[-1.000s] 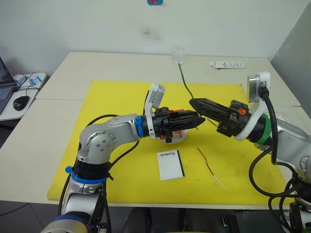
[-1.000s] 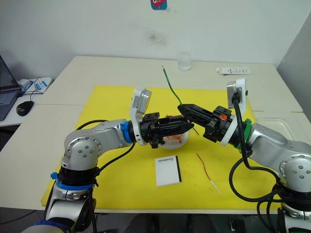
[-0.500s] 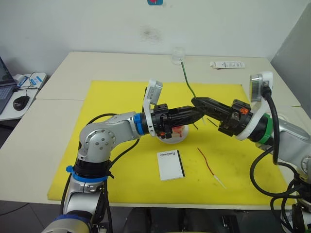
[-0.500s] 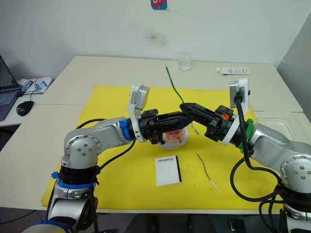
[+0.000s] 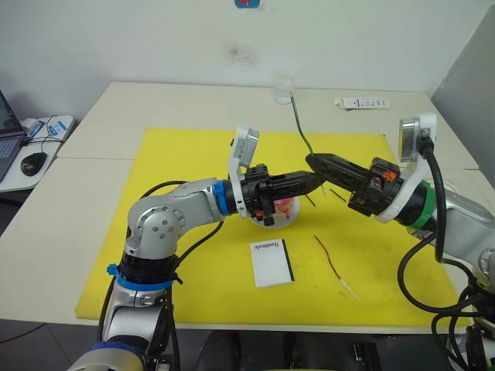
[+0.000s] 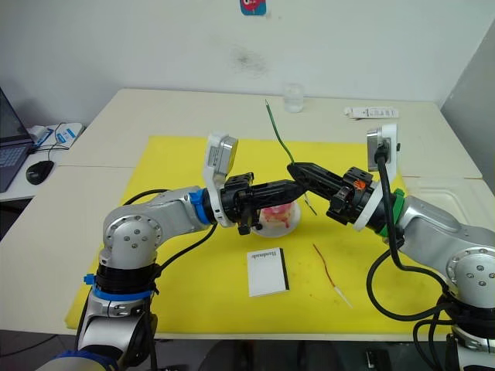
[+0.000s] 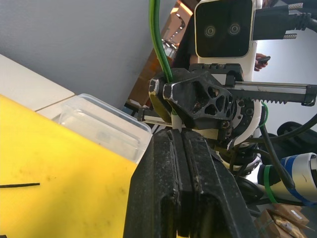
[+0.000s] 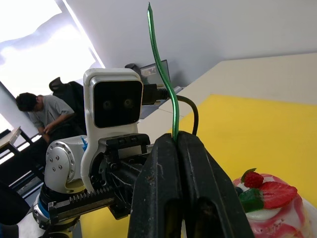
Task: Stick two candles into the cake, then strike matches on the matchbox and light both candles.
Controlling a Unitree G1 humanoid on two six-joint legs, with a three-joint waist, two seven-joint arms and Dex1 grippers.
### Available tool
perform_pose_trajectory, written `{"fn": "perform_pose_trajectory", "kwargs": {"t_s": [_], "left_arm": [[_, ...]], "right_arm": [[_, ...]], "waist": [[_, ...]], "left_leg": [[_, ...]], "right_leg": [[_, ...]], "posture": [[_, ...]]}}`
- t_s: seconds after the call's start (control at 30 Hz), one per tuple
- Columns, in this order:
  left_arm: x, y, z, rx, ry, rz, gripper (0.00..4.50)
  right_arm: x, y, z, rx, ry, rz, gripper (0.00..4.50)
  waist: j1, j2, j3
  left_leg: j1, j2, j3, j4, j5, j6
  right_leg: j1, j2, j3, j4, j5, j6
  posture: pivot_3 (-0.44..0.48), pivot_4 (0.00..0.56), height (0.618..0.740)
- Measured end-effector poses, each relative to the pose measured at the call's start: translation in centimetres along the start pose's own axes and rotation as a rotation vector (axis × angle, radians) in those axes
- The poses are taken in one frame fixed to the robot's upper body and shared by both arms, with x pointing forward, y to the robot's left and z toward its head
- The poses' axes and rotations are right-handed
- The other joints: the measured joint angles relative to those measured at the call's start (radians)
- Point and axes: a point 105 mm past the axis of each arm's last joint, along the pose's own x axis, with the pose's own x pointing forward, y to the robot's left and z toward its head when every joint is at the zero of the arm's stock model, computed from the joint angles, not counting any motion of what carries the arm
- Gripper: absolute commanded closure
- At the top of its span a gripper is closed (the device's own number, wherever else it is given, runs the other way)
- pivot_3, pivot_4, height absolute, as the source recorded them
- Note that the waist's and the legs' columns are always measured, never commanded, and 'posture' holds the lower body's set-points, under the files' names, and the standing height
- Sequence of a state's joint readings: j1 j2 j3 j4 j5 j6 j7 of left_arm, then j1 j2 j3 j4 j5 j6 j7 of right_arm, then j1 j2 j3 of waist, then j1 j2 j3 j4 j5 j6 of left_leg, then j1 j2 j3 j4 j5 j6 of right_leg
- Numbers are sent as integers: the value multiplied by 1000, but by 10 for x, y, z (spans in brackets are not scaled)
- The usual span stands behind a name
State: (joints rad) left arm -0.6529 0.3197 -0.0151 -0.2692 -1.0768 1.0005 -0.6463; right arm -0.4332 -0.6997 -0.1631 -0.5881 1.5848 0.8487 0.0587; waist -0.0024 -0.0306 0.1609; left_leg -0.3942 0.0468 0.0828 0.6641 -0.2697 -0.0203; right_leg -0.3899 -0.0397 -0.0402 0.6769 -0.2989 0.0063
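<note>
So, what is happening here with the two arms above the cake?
The right gripper is shut on the green candle, which sticks up and away from it. The left gripper is shut too and meets it tip to tip over the cake, pinching the candle's white end. The red candle lies on the yellow mat, beside the matchbox. No candle is in the cake yet.

Bright, even overhead light is washing the yellow mat (image 5: 193,255) and pale worktop (image 5: 155,104), casting only soft shadows, while window glare is blowing out a corner of the right wrist view and blurring its distant background.
</note>
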Motion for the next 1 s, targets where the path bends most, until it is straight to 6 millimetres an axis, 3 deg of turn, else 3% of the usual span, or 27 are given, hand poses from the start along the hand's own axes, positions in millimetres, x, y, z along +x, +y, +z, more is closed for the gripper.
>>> {"fn": "perform_pose_trajectory", "kwargs": {"t_s": [0.13,0.3,0.43,0.63,0.73,0.87,1.0], "left_arm": [[-1,1,0,1,1,8,4500],[-5,3,0,3,10,25,4500],[-19,11,-5,-4,30,88,4500],[-59,25,8,71,62,242,4500],[-80,31,15,132,90,324,4500],[-106,47,28,216,115,434,4500],[-114,61,31,253,125,459,4500]], "right_arm": [[1,4,-3,-7,13,18,3257],[1,8,-3,-22,30,44,1551],[-2,7,3,-45,29,38,77],[-9,-10,6,-163,49,-50,29],[-10,-27,-12,-314,134,-117,29],[-1,-35,-35,-410,192,-130,29],[10,-33,-48,-434,203,-112,29]], "waist": [[0,0,0],[0,0,0],[-1,0,1],[0,-1,2],[0,-1,2],[0,-1,2],[0,-1,2]], "left_leg": [[0,0,0,0,0,0],[0,0,0,0,0,0],[0,0,0,0,0,0],[0,0,0,-1,0,0],[-1,0,0,-1,0,0],[-1,1,0,-2,0,0],[-4,0,1,-1,0,-1]], "right_leg": [[0,0,0,0,0,0],[0,0,0,0,0,0],[0,0,0,0,0,0],[-1,0,0,-1,0,0],[-1,0,0,-2,0,0],[-2,0,-1,-2,0,0],[-5,-1,-1,-1,0,0]], "posture": [[0,150,740],[0,150,740],[0,150,740],[0,150,740],[0,150,740],[0,150,740],[0,150,740]]}}
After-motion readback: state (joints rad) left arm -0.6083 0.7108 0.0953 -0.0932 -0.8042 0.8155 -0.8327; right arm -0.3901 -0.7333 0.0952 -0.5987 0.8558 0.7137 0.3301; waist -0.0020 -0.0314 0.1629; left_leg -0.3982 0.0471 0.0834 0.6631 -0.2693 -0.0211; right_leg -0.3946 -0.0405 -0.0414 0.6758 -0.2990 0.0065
